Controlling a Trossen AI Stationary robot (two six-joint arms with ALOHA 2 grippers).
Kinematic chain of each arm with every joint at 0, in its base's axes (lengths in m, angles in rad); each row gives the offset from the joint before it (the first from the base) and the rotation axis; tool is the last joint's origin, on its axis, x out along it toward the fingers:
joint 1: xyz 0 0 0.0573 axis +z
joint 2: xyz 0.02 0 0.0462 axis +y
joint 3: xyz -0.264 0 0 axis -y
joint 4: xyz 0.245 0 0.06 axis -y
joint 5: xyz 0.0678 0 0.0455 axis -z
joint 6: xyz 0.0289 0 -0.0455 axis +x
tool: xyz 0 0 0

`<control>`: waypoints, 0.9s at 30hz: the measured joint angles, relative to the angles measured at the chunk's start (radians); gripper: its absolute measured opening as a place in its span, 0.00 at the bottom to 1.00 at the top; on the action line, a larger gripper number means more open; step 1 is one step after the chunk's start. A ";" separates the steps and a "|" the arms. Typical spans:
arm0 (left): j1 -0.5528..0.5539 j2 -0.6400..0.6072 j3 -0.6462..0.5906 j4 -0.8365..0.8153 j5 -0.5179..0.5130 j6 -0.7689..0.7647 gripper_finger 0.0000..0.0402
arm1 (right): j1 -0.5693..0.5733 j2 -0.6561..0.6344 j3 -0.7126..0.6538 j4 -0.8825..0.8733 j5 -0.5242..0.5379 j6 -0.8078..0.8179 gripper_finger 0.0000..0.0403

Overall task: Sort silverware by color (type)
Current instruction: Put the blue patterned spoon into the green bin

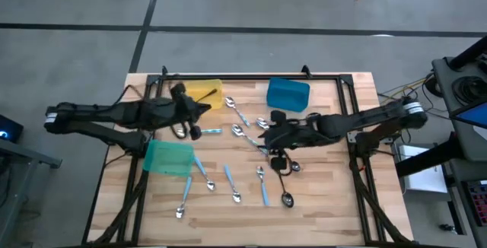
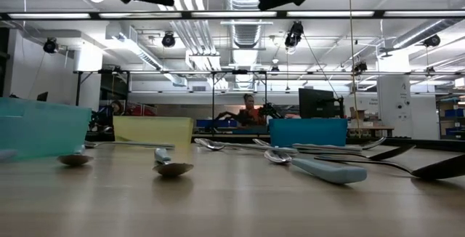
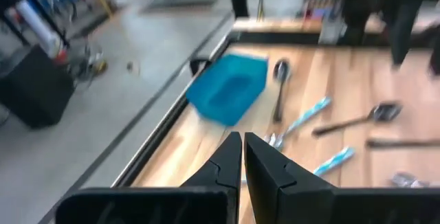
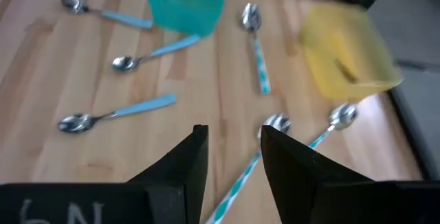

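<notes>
Blue-handled spoon (image 4: 254,162) lies under the right gripper's (image 4: 234,157) parted jaws

Pale matt wood table (image 1: 319,202), shiny metal spoons (image 4: 75,122), translucent plastic bins (image 1: 169,157)

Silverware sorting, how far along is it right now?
Hardly begun. One sorted piece shows: the yellow bin holds a dark utensil, and the blue bin holds nothing. In hand: nothing; the left gripper is shut and empty, the right gripper open above a blue-handled spoon. Left: the silverware scattered across the table.
</notes>
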 joint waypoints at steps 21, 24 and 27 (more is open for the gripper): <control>0.517 0.459 0.217 -0.388 0.396 0.090 0.00 | 0.000 -0.305 -0.352 0.301 0.035 -0.229 0.31; 0.520 0.484 0.217 -0.450 0.404 0.063 0.00 | -0.008 -0.323 -0.377 0.299 0.034 -0.260 0.31; 0.510 0.506 0.217 -0.546 0.448 0.017 0.00 | -0.027 -0.334 -0.398 0.301 0.034 -0.262 0.31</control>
